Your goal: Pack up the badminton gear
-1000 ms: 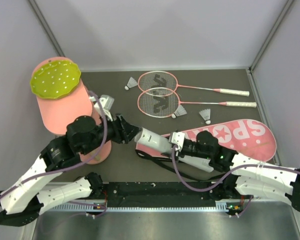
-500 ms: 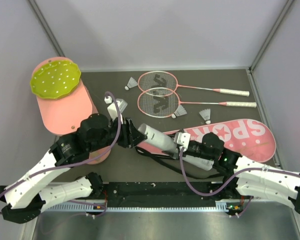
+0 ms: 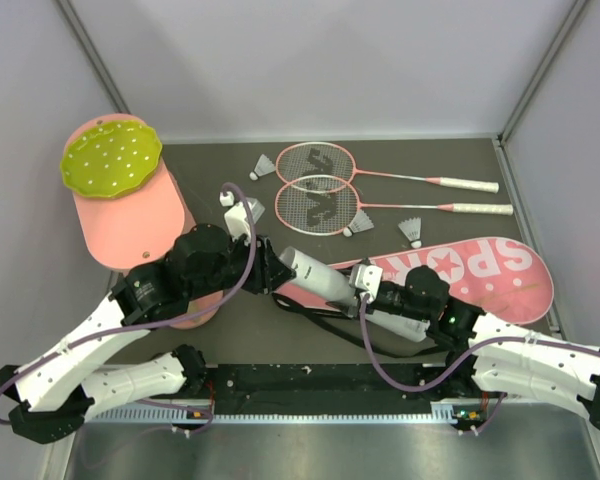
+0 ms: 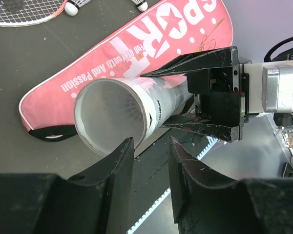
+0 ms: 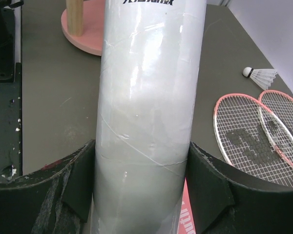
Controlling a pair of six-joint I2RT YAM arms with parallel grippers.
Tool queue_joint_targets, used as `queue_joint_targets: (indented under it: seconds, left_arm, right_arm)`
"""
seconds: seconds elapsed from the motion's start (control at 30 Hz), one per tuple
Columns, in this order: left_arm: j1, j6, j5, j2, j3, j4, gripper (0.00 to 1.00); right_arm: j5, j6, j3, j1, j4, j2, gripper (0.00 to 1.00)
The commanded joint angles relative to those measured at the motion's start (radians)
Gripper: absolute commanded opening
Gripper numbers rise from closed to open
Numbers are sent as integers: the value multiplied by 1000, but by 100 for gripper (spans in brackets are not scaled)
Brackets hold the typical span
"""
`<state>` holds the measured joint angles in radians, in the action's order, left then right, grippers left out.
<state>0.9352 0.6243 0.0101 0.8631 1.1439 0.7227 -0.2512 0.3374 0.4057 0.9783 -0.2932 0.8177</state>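
Note:
My right gripper (image 3: pixel 363 288) (image 5: pixel 141 146) is shut on the white tube (image 3: pixel 315 275) (image 5: pixel 146 73), holding it tilted over the pink "SPORT" bag (image 3: pixel 470 270) (image 4: pixel 151 34). The tube's open end (image 4: pixel 110 114) faces my left gripper (image 3: pixel 268 272) (image 4: pixel 150 142). That gripper's jaws stand partly apart just below the rim, with nothing between them. Two pink-framed rackets (image 3: pixel 315 163) (image 3: pixel 320 208) lie at the back. One shuttlecock (image 3: pixel 263 166) rests left of them, and two more (image 3: pixel 358 227) (image 3: pixel 411 230) lie near the bag.
A pink tiered stand with a yellow-green dotted disc (image 3: pixel 110 160) stands at the left, close behind my left arm. The bag's black strap (image 3: pixel 320 320) trails toward the near edge. Grey walls enclose the table on three sides.
My left arm has lowered its gripper a little at the tube's open end, and its jaws have narrowed. The right gripper has kept its hold on the tube and raised it slightly.

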Motion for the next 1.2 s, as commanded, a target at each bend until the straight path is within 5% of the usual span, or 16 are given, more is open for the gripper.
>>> queue_joint_targets:
  seconds: [0.0, 0.33, 0.6, 0.87, 0.97, 1.17]
  left_arm:
    - [2, -31, 7, 24, -3, -51, 38]
    - [-7, -69, -35, 14, 10, -36, 45]
    - [-32, -83, 237, 31, -19, -115, 32]
    - [-42, -93, 303, 71, -24, -100, 13]
    - [-41, -103, 314, 92, -12, -86, 0]
    - [-42, -97, 338, 71, -26, -133, 0]
  right_arm:
    - [-37, 5, 22, -3, -90, -18, 42]
    - [-57, 5, 24, -1, -87, -14, 41]
    - [-54, 3, 24, -3, -92, -11, 40]
    - [-34, -1, 22, -3, -101, -12, 42]
    - [-28, -3, 30, -1, -90, -8, 48]
    - [13, -5, 108, 14, -6, 52, 69]
